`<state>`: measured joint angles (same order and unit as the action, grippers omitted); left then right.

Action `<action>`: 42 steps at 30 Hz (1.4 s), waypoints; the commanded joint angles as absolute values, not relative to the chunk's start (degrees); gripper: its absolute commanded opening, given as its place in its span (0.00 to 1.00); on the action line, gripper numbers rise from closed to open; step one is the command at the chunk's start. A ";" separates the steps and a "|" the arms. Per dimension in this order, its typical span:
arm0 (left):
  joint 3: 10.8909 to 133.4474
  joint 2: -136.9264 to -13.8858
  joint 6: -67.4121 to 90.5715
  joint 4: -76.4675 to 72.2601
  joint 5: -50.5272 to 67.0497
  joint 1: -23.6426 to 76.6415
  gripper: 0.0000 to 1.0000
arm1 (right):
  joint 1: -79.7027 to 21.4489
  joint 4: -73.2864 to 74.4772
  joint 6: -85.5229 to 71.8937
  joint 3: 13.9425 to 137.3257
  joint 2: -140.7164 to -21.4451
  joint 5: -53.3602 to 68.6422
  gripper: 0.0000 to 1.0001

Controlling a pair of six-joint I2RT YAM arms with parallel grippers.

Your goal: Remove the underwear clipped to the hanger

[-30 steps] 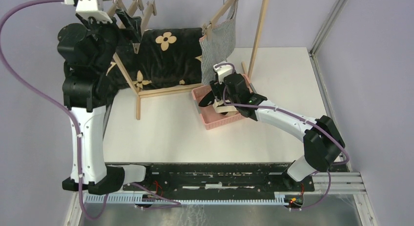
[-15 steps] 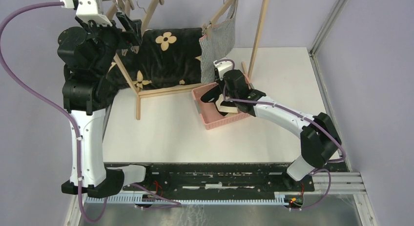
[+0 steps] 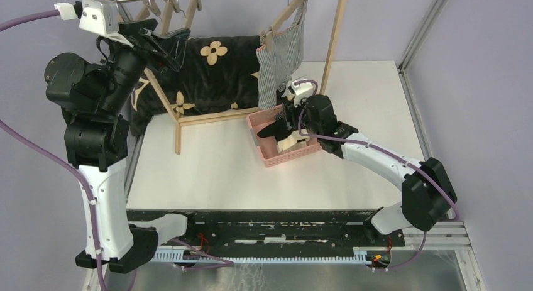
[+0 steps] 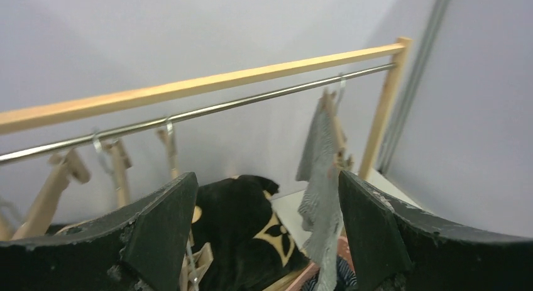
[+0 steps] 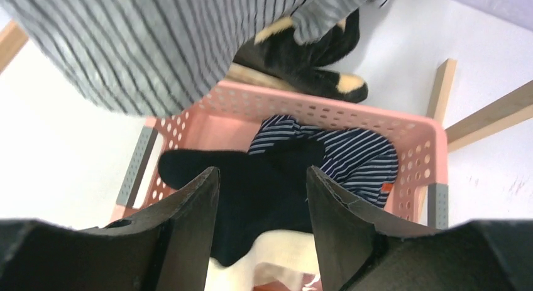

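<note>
The grey-and-white striped underwear (image 3: 278, 60) hangs clipped to a wooden hanger (image 3: 286, 14) at the rack's right end. It also shows in the left wrist view (image 4: 319, 184) and fills the top of the right wrist view (image 5: 157, 46). The navy striped underwear (image 5: 358, 156) and the black underwear (image 5: 251, 190) lie in the pink basket (image 5: 327, 115). My right gripper (image 3: 290, 111) hovers open and empty over the basket (image 3: 270, 158), below the hanging shorts. My left gripper (image 3: 164, 43) is open and empty, high at the rack's left, facing the hanging shorts from a distance.
A black floral blanket (image 3: 210, 74) lies behind the wooden rack's lower bar. Empty clip hangers (image 4: 63, 175) hang on the metal rail (image 4: 188, 115). A cream cloth (image 5: 270, 259) also lies in the basket. A rack post (image 3: 333, 43) stands behind the basket.
My left arm has swung up and to the left, pulling its gripper back from the blanket. My right gripper has barely moved, staying over the basket.
</note>
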<state>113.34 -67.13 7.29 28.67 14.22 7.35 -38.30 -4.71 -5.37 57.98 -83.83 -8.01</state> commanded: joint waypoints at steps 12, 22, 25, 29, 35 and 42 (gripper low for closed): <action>124.63 -84.68 5.39 27.87 20.78 22.62 0.87 | -35.18 -10.30 -9.54 59.75 -81.66 -1.48 0.65; 136.39 -99.36 1.25 27.61 12.52 27.47 0.87 | -35.24 -9.85 -10.27 58.65 -80.27 -0.59 0.65; 136.17 -101.55 0.74 25.50 11.63 27.55 0.87 | -35.16 -9.97 -10.76 58.17 -79.99 -0.08 0.64; 135.97 -104.13 0.43 22.14 10.67 27.68 0.87 | -35.22 -11.20 -11.14 57.13 -79.41 1.72 0.64; 136.53 -107.16 1.10 18.20 10.49 27.66 0.89 | -35.19 -11.41 -11.11 56.19 -78.67 2.33 0.64; 136.54 -109.12 1.76 16.73 11.51 27.77 0.83 | -35.17 -11.00 -10.56 55.74 -77.88 2.47 0.64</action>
